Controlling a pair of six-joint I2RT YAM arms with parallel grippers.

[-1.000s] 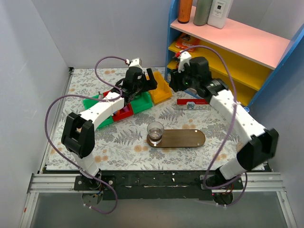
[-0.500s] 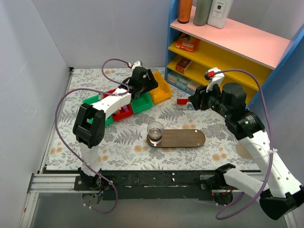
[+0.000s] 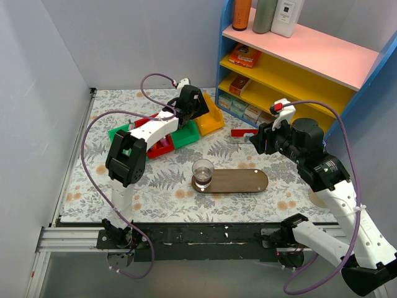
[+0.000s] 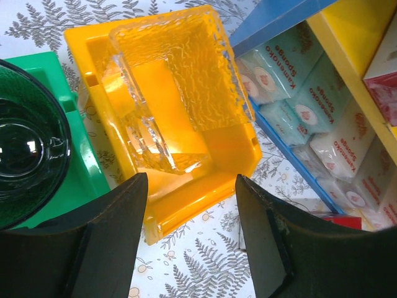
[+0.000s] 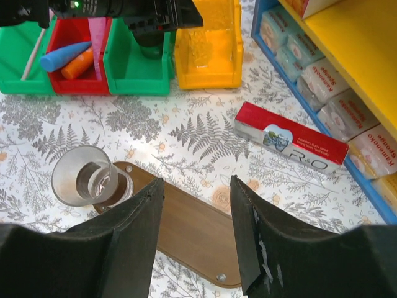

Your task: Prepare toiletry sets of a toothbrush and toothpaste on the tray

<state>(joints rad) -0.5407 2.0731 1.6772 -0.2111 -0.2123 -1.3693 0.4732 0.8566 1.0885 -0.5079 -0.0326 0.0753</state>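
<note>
One blue toothpaste tube (image 5: 65, 54) and one pink toothpaste tube (image 5: 98, 37) lie in the single red bin (image 5: 78, 87), one glass (image 5: 85, 177) stands on the tray (image 5: 192, 231), and left jaws and right jaws gape empty.

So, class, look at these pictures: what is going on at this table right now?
Two robot arms are setting up toiletry sets, and neither holds anything. The left gripper hangs open over the yellow bin, which has a clear plastic piece inside. The right gripper hovers open above the tray, which carries only a glass at one end. The blue toothpaste tube lies in the red bin, so no set is on the tray yet.
</note>
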